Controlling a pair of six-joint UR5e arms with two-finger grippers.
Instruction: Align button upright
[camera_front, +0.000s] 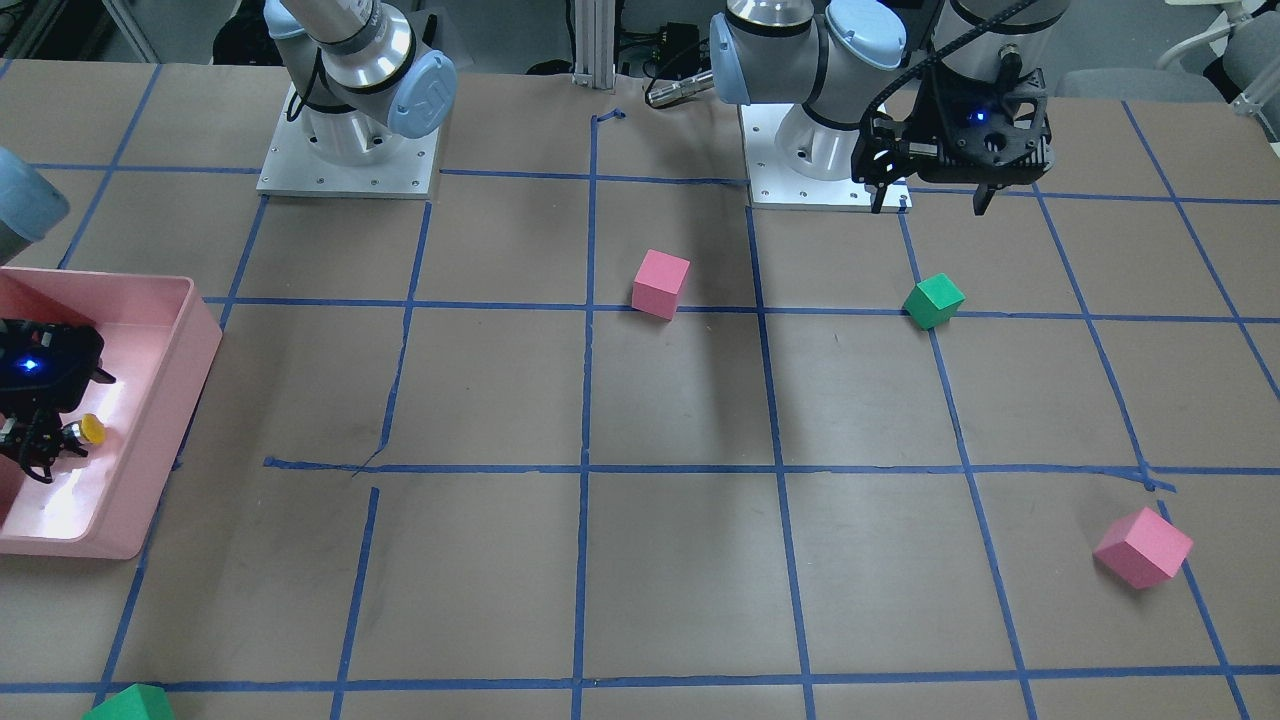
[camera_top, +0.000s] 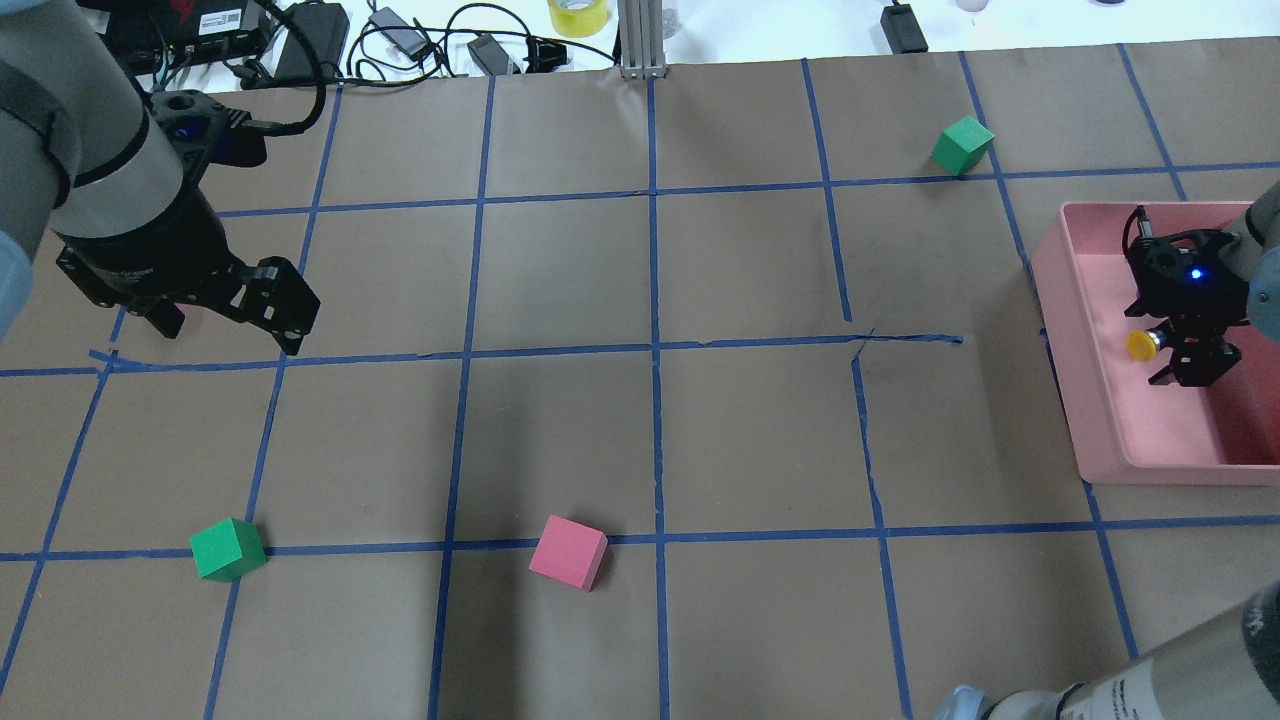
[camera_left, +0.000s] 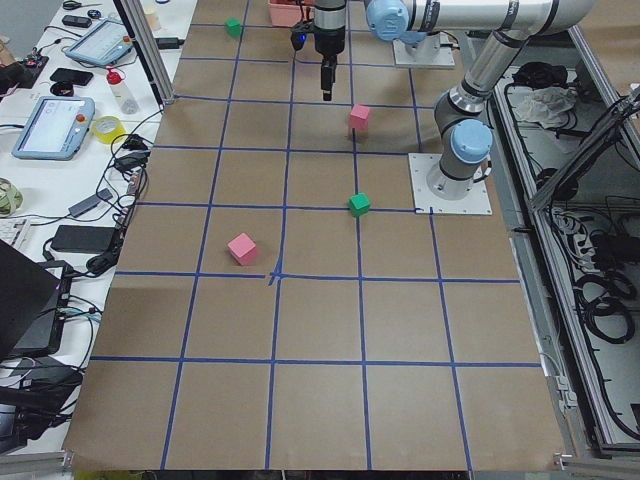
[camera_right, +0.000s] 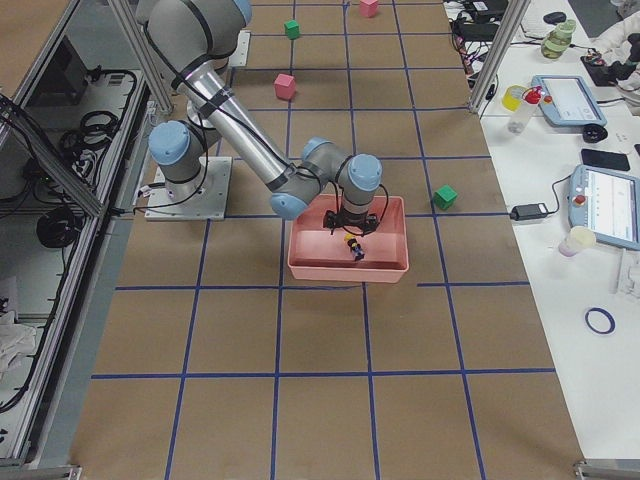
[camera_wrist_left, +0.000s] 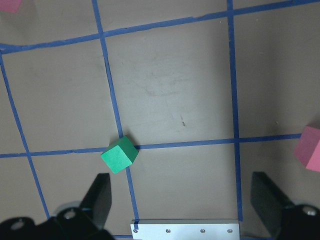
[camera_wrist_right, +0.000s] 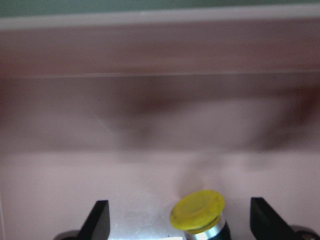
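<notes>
Two arms on show, and the action is all at the right end. The right tool (camera_wrist_right: 180, 202) is down inside the pink bin (camera_front: 175, 420), its wrist view looking down at the bin floor, its fingers (camera_wrist_right: 101, 220) spread wide. Between them is the button (camera_top: 1141, 345), yellow cap out front with a bright metal ring behind it. It is nearer one finger than the other and touched by neither.

It's not upright: from overhead the cap points sideways, toward the bin wall on the side of the bench's middle. Whether its base lies on the bin floor I cannot tell, as the tool body covers it.

At the other end, the left tool (camera_front: 930, 205) hangs above the bench (camera_front: 680, 400), fingers wide apart too, gripping nothing. Below it, just off a tape crossing, is a green cube (camera_front: 933, 300). The middle pink cube (camera_front: 660, 285) sits on a tape line toward the robot's side. The outer pink cube (camera_front: 1143, 547) lies further out, turned askew beside a tape line. A second green cube (camera_top: 962, 145) sits off the bin's far corner, apart from it.
</notes>
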